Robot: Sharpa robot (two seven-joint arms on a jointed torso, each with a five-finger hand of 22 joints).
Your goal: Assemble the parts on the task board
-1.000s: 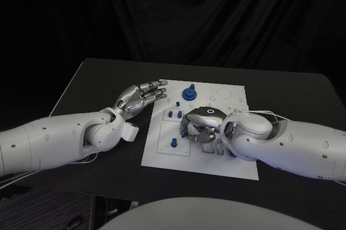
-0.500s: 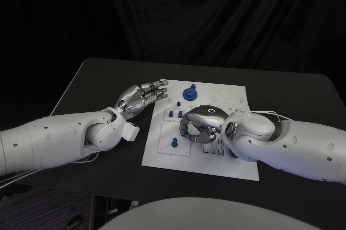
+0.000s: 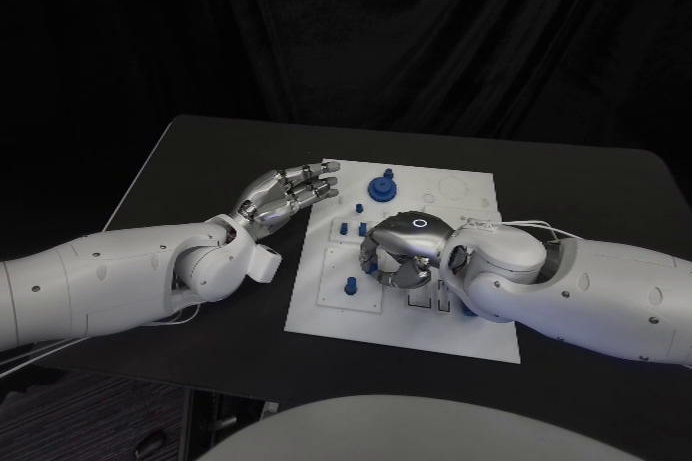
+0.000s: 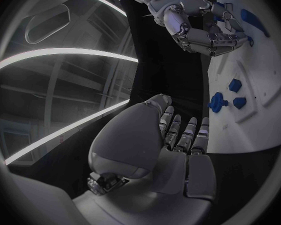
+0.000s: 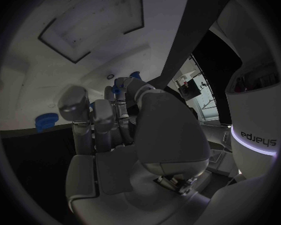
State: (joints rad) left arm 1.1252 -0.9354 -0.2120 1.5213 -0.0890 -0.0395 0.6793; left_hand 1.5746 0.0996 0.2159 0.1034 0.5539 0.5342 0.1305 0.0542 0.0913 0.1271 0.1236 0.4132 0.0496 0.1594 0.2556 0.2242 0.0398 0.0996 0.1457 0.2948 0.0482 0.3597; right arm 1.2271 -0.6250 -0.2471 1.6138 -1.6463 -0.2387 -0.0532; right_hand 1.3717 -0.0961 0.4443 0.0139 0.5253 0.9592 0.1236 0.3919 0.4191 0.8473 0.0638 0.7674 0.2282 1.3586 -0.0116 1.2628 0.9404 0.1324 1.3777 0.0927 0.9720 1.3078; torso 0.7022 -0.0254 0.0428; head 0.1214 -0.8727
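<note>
Head view: task board (image 3: 459, 326) sits mid black table (image 3: 188, 161). Left hand (image 3: 283, 196) at board's left edge, fingers loosely spread, holding nothing. Right hand (image 3: 402, 249) curled down over board centre, hiding whatever's under it, so can't tell if it grips anything. Round blue part (image 3: 379, 186) near far edge, small blue pegs (image 3: 348, 228) beside right hand.

Left wrist view: left hand (image 4: 172, 135) flat, empty, board (image 4: 265, 85) just beyond fingertips.

Right wrist view: right hand (image 5: 115, 120) fingers bunched around something blue, grip unclear.

White task board (image 3: 459, 333), blue parts (image 3: 379, 187), silver hands, seemingly black table (image 3: 188, 161).
</note>
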